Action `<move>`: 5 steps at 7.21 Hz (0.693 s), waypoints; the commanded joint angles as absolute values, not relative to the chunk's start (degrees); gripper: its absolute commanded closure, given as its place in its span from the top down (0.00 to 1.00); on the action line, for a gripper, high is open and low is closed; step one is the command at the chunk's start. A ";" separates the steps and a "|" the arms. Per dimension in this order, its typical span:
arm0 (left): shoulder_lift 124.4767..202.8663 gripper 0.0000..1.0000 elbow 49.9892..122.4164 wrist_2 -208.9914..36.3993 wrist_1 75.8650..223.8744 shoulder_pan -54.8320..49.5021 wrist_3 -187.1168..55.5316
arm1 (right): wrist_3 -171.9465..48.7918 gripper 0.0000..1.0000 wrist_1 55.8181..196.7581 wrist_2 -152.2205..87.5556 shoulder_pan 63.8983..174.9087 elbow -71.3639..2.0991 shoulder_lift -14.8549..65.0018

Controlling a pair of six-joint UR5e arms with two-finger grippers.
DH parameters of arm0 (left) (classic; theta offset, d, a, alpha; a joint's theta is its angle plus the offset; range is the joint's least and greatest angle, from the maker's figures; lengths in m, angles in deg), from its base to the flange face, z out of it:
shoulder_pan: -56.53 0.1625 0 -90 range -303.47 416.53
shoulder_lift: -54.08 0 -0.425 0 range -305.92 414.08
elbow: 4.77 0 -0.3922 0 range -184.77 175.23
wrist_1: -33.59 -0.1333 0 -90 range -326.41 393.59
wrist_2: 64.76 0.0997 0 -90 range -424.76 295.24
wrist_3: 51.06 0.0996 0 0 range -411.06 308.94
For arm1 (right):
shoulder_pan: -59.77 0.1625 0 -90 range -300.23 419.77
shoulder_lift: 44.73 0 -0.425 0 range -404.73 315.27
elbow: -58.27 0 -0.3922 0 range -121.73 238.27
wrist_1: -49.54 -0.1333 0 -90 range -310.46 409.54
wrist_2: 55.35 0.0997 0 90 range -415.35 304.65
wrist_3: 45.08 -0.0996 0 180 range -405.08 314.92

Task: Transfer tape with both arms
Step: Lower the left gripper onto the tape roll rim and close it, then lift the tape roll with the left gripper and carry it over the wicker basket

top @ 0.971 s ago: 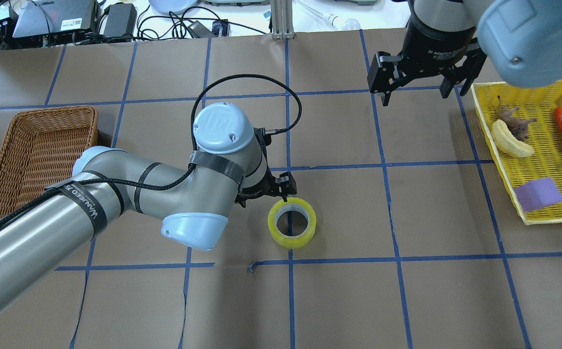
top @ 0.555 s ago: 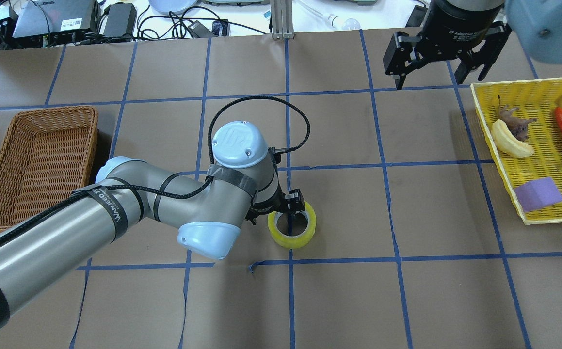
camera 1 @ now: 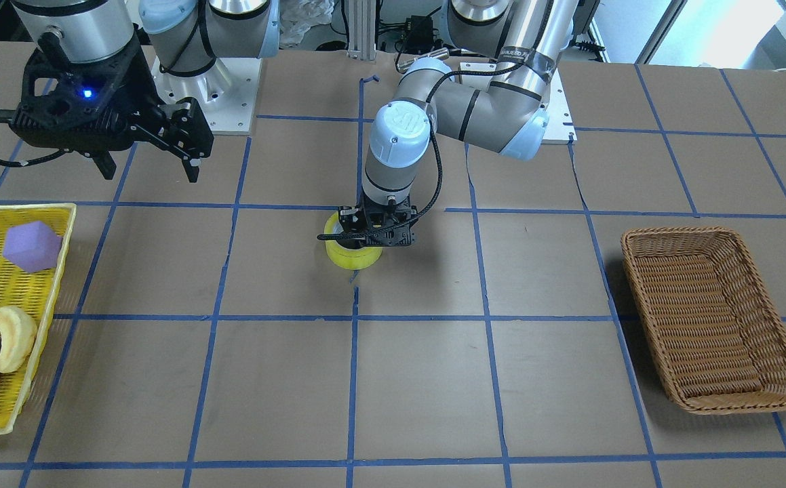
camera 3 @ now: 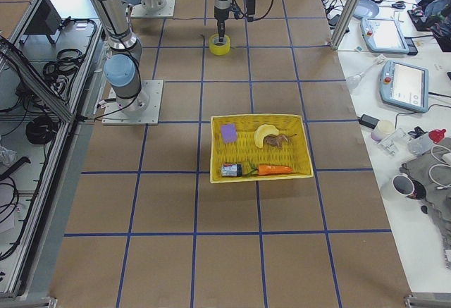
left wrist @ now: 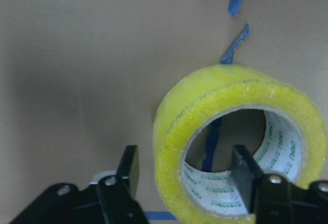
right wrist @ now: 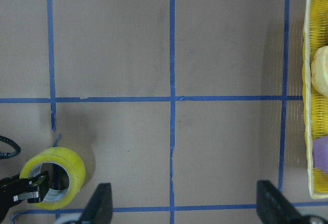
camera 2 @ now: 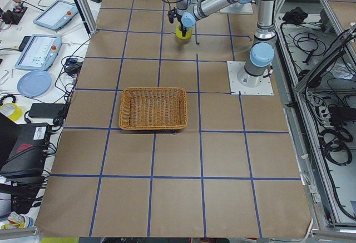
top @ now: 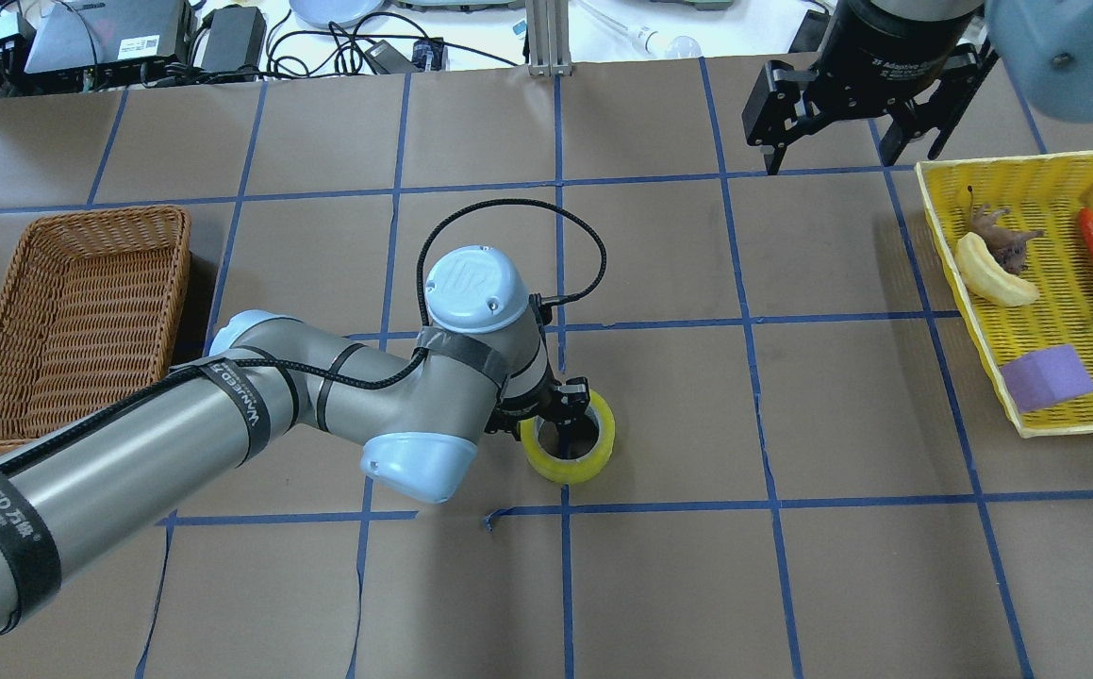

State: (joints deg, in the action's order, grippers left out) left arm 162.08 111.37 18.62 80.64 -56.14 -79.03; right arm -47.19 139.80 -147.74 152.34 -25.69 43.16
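The yellow-green tape roll lies flat on the brown table near its middle, white core up. It also shows in the front view and the right wrist view. My left gripper is down at the roll and closing. In the left wrist view its fingers straddle the roll's wall, one finger inside the core and the other outside. My right gripper is open and empty, held high over the far right of the table.
A brown wicker basket stands at the left. A yellow basket at the right holds a pale crescent toy, a carrot, a purple block and a small animal figure. Blue tape lines form a grid on the table.
My left gripper has moved right and down onto the roll, so one finger now sits in its core. My right gripper has barely moved.
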 commanded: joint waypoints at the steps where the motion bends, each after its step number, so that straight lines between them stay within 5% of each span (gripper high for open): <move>1: 160.71 0.07 111.69 19.17 80.17 -56.23 -74.57 | -47.19 1.00 139.89 -147.73 152.41 -25.84 43.16; 5: 151.41 0.00 110.73 27.34 88.31 -52.83 -61.54 | -47.19 1.00 139.89 -147.73 152.50 -25.84 43.16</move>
State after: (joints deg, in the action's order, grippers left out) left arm 154.74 111.04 25.81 84.61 -54.70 -65.60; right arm -47.19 139.89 -147.73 152.43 -25.83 43.16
